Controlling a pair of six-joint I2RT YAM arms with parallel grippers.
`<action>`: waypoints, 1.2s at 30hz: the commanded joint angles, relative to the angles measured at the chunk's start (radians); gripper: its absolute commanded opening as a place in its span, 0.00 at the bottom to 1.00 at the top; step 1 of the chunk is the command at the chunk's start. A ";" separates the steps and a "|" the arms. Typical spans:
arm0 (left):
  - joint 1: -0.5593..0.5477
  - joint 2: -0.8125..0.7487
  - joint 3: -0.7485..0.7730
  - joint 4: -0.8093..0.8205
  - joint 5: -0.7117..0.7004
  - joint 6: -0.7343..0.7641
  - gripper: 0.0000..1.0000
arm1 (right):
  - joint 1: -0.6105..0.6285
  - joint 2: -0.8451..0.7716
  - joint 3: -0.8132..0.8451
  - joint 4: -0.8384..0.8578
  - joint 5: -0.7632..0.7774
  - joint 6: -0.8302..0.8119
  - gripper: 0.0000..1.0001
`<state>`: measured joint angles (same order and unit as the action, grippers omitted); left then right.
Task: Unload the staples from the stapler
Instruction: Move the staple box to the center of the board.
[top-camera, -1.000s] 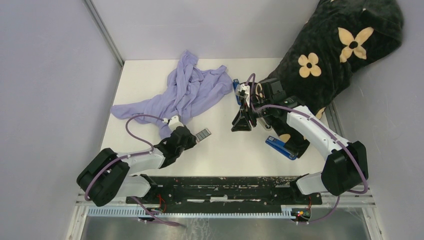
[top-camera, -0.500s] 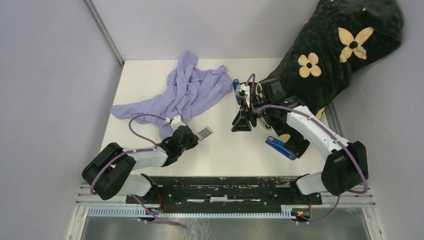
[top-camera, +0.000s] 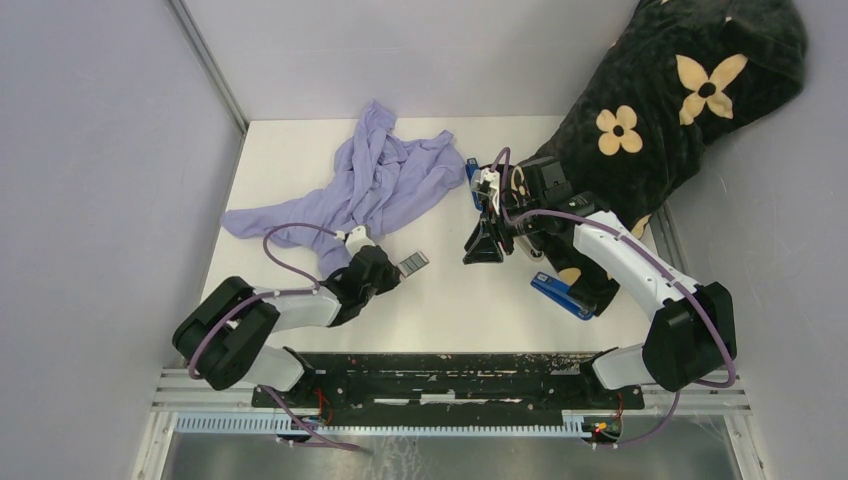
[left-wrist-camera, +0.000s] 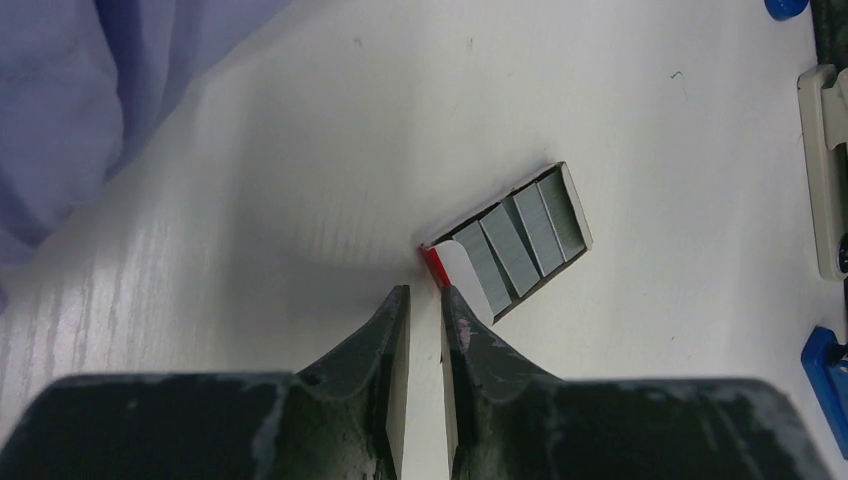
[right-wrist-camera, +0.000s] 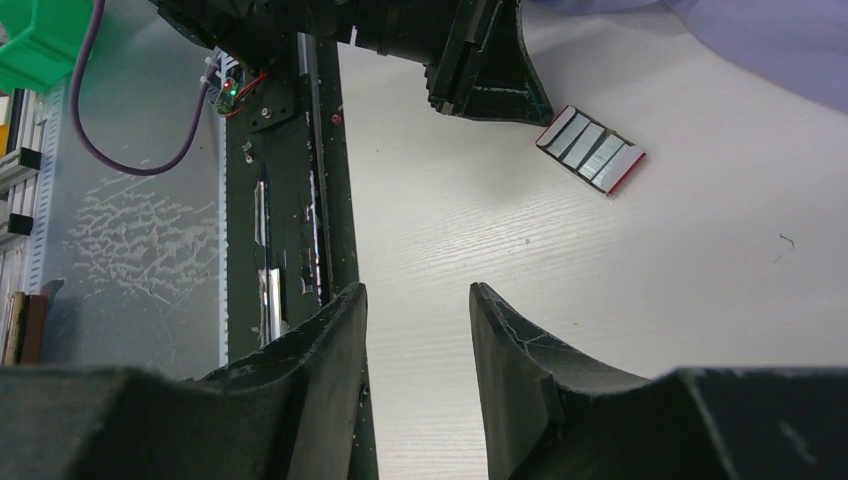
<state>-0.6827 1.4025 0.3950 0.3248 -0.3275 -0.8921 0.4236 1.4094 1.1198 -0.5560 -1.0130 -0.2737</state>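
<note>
— What is the left hand (left-wrist-camera: 422, 298) doing?

— Its two fingers stand a narrow slit apart with nothing between them, low over the counter (left-wrist-camera: 300, 150). One fingertip is just beside the red corner of a small open box (left-wrist-camera: 434, 268).

— And the staples (left-wrist-camera: 520, 238)?

— Several grey strips lie side by side in that box, flat on the counter.

— The right hand (right-wrist-camera: 417, 295)?

— Open and empty, raised above the counter to the right of the box. A blue stapler (top-camera: 556, 290) lies by that arm, partly under it. A purple cloth (top-camera: 370, 190) sprawls behind the left hand, and a dark flowered blanket (top-camera: 690, 90) covers the far right corner.
</note>
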 joint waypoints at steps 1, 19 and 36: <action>0.009 0.042 0.063 0.033 0.019 0.030 0.25 | 0.006 0.000 0.044 0.008 -0.030 -0.015 0.48; 0.012 0.133 0.168 0.046 0.103 0.086 0.28 | 0.004 0.002 0.045 -0.002 -0.032 -0.022 0.48; 0.132 0.154 0.334 -0.072 0.427 0.519 0.66 | 0.003 -0.007 0.057 -0.024 -0.029 -0.040 0.48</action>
<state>-0.5900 1.5169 0.6579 0.2382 -0.0772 -0.5636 0.4236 1.4094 1.1271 -0.5728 -1.0130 -0.2886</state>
